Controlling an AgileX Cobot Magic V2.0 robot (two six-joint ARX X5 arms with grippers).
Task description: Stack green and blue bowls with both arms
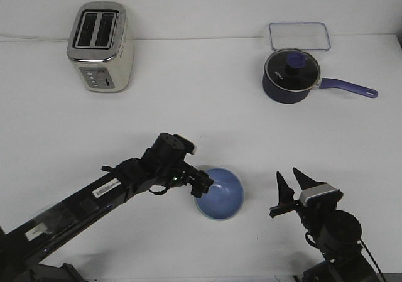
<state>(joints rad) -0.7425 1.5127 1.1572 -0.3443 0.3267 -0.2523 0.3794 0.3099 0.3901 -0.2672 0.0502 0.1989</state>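
Periwinkle blue round matte bowl (220,194): left black gripper (202,184) reaches sideways, open at its rim; right black gripper (293,188) points up, prongs apart.

text: none legible | left arm (94,197) label: unreadable

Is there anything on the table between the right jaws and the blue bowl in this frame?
Nothing visible. The right gripper stands open beside the blue bowl, with only bare table between them. The left gripper is at the bowl's opposite rim. The green bowl is not in view.
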